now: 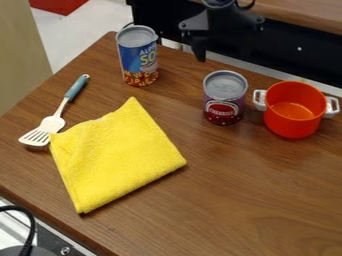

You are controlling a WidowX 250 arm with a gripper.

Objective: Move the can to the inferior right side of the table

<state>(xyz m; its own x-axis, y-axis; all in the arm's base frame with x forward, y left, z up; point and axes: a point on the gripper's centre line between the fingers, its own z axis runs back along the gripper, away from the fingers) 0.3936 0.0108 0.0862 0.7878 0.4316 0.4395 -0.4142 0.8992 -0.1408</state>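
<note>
Where the brown wooden surface [267, 200] nears its back edge, two upright cans are listed. Item: purple-and-red can [224, 102], silver-topped, right of centre in the upper half of the frame. Item: blue-and-red can [139, 62], likewise silver-topped, upper left. Which can the task means, cannot be told. Item: black gripper [222, 47], top of frame, right of centre, above and apart from both cans; how far it is open cannot be told against the dark background; no can in its hold. Item: orange-red toy pot [294, 117], pale handles, just right of the purple-and-red can. Item: yellow cloth [113, 155], folded, left of centre. Item: slotted spatula [48, 125], white head, blue-green handle, left side, its head beside the cloth.
</note>
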